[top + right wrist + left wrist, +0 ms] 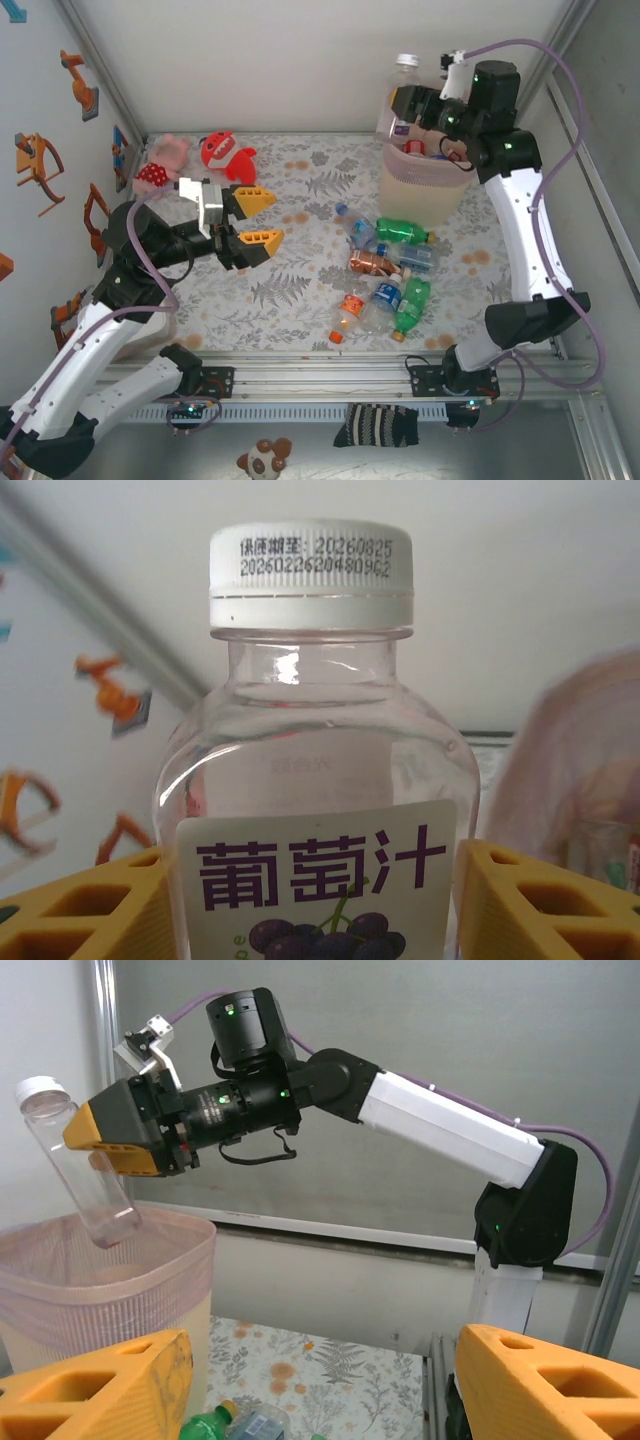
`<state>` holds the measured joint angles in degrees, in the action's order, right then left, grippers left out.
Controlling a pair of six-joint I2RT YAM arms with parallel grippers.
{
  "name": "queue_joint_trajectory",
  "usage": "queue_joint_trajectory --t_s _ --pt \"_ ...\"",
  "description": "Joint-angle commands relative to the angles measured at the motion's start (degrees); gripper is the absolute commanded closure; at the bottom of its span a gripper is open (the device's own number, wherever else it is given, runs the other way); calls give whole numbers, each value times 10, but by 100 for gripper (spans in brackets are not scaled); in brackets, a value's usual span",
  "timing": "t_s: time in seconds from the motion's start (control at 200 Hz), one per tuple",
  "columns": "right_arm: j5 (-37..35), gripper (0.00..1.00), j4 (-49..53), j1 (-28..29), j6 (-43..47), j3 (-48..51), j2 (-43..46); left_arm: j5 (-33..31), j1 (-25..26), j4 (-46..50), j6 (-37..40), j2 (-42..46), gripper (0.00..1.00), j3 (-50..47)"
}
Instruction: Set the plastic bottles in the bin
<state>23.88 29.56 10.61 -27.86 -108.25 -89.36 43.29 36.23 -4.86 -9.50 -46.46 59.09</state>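
Right fingers [545, 905] are gripping a clear bottle [310, 750], tilted over the bin [420, 195], far right. Left fingers [255, 197] are hanging spread and empty above the table [290, 290]. Step in hand: dropping. Next move is calling for release inside the rim. Other bottles [385, 270] are lying near the bin.

Glossy clear plastic bottle [318, 745], matt white ribbed cap [311, 575], pink perforated plastic bin [110, 1272]

The right pincer [408, 103] grips a clear white-capped bottle [399, 88] over the bin [415, 195]. The left pincer [272, 218] hangs with jaws apart; other bottles [385, 270] lie on the surface [300, 290].
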Motion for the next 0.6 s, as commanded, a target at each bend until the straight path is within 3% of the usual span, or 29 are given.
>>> queue_joint_trajectory --t_s 0.0,0.225,0.356,0.596 --pt "-102 63 -122 -13 -146 46 -4 -5 -2 -5 4 12 31 -9" --pt "-251 65 -240 -15 -316 138 -6 -13 -1 -4 -1 28 31 -24" --pt "-332 68 -130 -14 -441 98 -38 -20 -1 -1 -2 41 31 -33" --pt "-420 67 20 -10 -617 26 -100 -29 -2 9 -6 61 31 -46"
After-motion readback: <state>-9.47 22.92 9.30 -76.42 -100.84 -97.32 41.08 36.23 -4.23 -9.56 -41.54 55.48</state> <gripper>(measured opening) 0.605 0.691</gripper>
